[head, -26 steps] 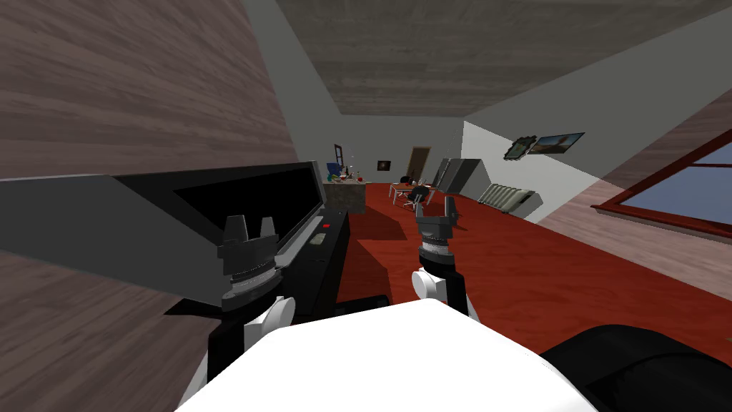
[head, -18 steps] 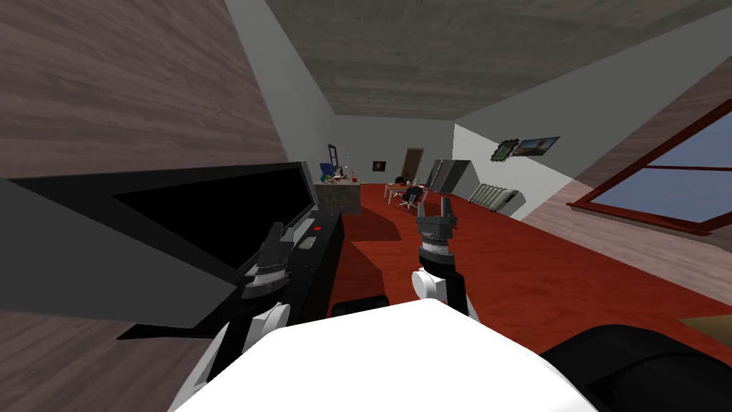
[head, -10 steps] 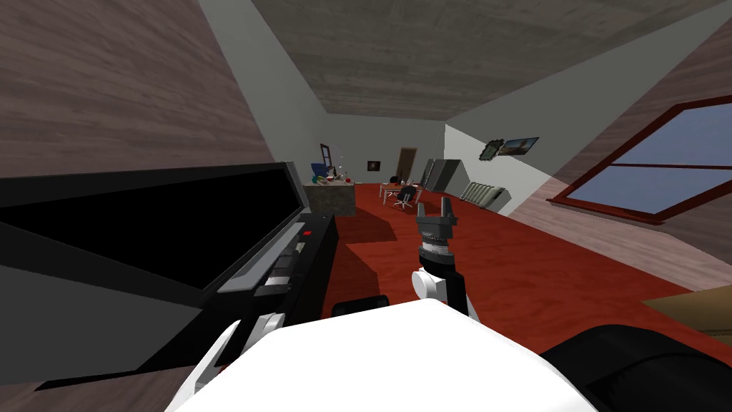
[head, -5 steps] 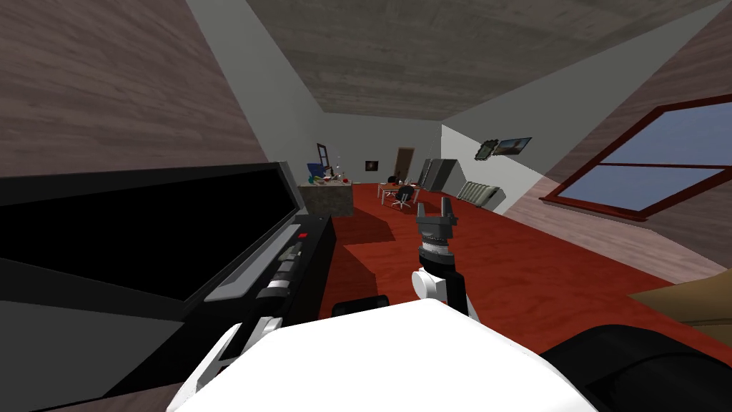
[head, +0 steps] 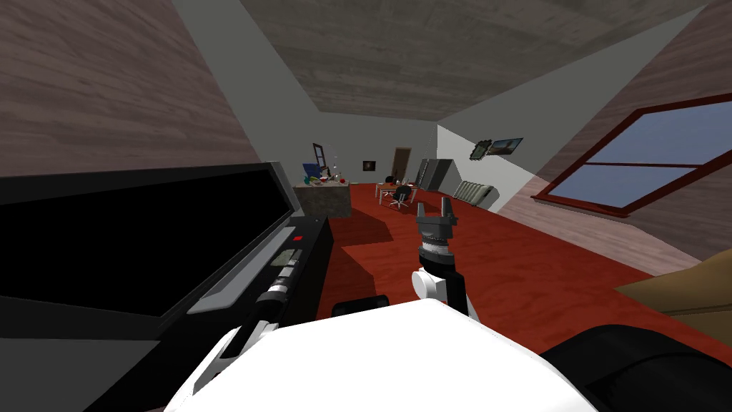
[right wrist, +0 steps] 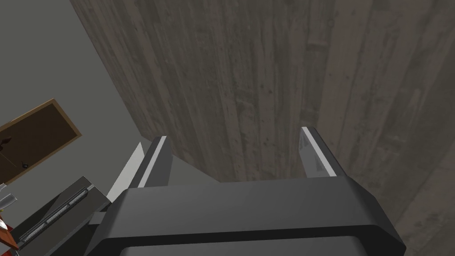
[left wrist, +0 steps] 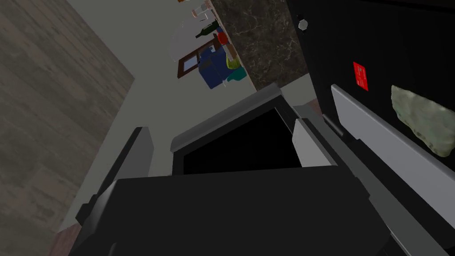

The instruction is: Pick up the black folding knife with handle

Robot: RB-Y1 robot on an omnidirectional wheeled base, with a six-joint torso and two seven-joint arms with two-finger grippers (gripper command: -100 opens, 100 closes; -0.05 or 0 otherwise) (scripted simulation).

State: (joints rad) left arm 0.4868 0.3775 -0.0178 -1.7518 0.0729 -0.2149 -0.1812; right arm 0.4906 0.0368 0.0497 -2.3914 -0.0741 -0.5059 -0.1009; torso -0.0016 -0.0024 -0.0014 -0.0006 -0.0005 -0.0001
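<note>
Grippers: two. Both have their fingers spread and nothing between them.
Left gripper [left wrist: 220,129]: released. It is held low over the near end of the black cabinet [head: 316,268] and points along its top.
Right gripper [head: 436,209]: released. It is raised upright in front of the chest, over the red floor [head: 543,279], well apart from the cabinet.
Television [head: 143,243]: one, black screen. It stands on the cabinet, and its grey base strip [left wrist: 377,133] runs along the top.
Loose items on the cabinet top: three can be counted, one of them a small grey-and-black item at the far end.
Item 1: one red card [left wrist: 361,75], lying flat beside the strip, farther from the left gripper than the lump.
Item 2: one pale green lump [left wrist: 420,120], beside the strip and nearer the gripper, apart from the card.
Folding knife: position cannot be told, since the cabinet top is black and no knife shape stands out on it.
Windows [head: 629,172]: two, one with a red frame, on the right wall, and one on the left wall beyond the counter.
</note>
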